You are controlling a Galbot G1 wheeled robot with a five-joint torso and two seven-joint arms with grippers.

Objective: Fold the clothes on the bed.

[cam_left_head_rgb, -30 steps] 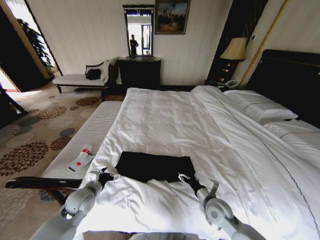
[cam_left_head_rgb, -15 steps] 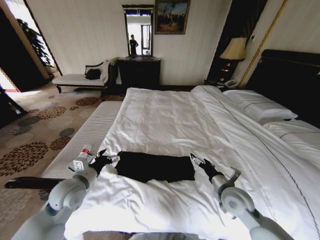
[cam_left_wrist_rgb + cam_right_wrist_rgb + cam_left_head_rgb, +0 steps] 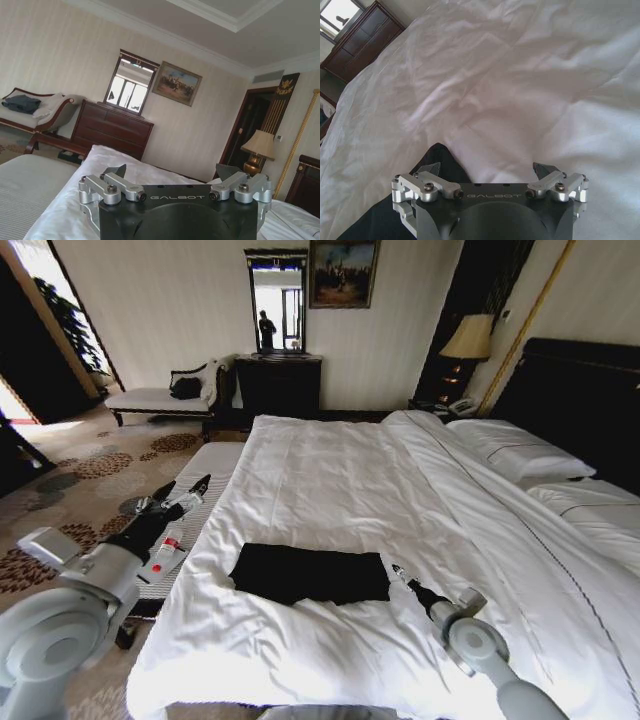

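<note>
Far on the left, over the white-cushioned bench [image 3: 165,515] beside the bed [image 3: 330,470]: left claw [image 3: 178,492], lifted high above the small bottle [image 3: 163,555], fingers spread wide, nothing between them. In the left wrist view, pointed at the far wall and the dark dresser [image 3: 111,129], not at the fabric. Well apart from the task's thing.

In the middle, near the foot of the white duvet: black T-shirt [image 3: 310,573], lying flat as a compact dark rectangle, long axis running across the bed from left to right. No lettering visible on the upper side. Looks already folded at least once, judged from the narrow shape.

On the right, just beside the shirt's right short edge: right claw [image 3: 399,573], low over the duvet, fingers wide apart and empty. In the right wrist view, black cloth [image 3: 395,210] under the claw on one side, bare sheet on the other.

Clearly nearer arm: the right one. Shirt lying to the left of this claw, end-on along the long axis, so probably a short reach only for any further fold
</note>
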